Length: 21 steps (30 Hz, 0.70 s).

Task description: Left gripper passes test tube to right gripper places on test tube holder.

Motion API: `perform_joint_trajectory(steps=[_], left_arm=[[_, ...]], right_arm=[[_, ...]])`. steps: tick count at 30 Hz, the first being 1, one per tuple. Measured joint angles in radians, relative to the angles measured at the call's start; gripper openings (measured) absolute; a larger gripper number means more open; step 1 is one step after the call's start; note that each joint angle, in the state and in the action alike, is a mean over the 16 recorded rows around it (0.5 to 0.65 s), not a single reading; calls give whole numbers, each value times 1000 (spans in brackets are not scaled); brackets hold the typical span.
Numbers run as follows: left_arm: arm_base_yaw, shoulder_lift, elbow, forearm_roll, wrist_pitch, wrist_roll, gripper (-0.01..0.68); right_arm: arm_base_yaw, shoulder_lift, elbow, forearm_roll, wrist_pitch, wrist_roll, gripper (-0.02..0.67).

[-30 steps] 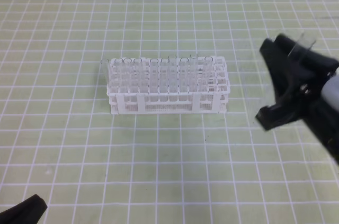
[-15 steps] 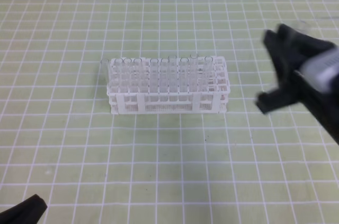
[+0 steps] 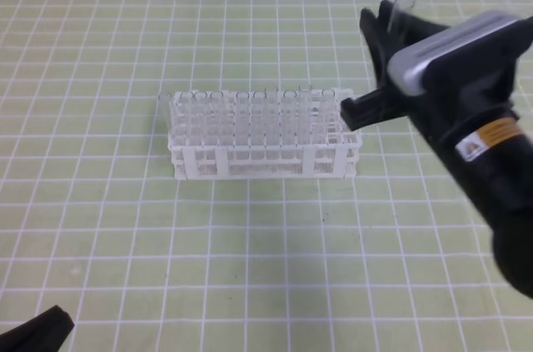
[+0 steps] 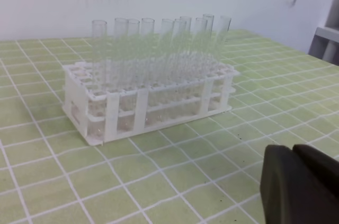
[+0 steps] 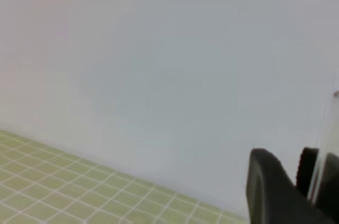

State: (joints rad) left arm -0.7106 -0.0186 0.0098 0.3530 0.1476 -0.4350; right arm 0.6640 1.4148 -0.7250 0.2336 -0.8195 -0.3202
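In the high view the right gripper [image 3: 379,65] is above the right end of the rack [image 3: 265,136], which stands near the middle of the counter [image 3: 250,269]. Its fingers [image 3: 385,32] are closed narrowly on the tube [image 3: 403,7], of which only the open rim shows over the top finger. I judge the tube to be light, stiff, smooth and easy to break; a hold on the upper part, below the rim, leaves the round end free to enter a hole. Too strong a squeeze could crack it, too weak a one could let it slip. Only a black tip of the left gripper [image 3: 33,331] shows at the near left corner, and I cannot tell if it is open.

In the left wrist view there is one rack [image 4: 148,105], and I count about nine tubes already upright in it [image 4: 153,38], though overlapping glass makes this uncertain. A black finger [image 4: 299,184] fills the lower right corner.

In the right wrist view two dark fingers [image 5: 267,189] hold one clear tube [image 5: 320,176] against a pale wall [image 5: 159,75].
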Motion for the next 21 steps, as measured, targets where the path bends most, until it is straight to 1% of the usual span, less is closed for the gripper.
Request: perform_joint_trajectory(steps=[8,21], left_arm=[[0,-1,2,0,2,0,0],[0,0,1,0,4,0,0]], right_arm=[[-20,139,-46,-7,-99,33,9],[-64,304,-147,-59,-145,128,9]])
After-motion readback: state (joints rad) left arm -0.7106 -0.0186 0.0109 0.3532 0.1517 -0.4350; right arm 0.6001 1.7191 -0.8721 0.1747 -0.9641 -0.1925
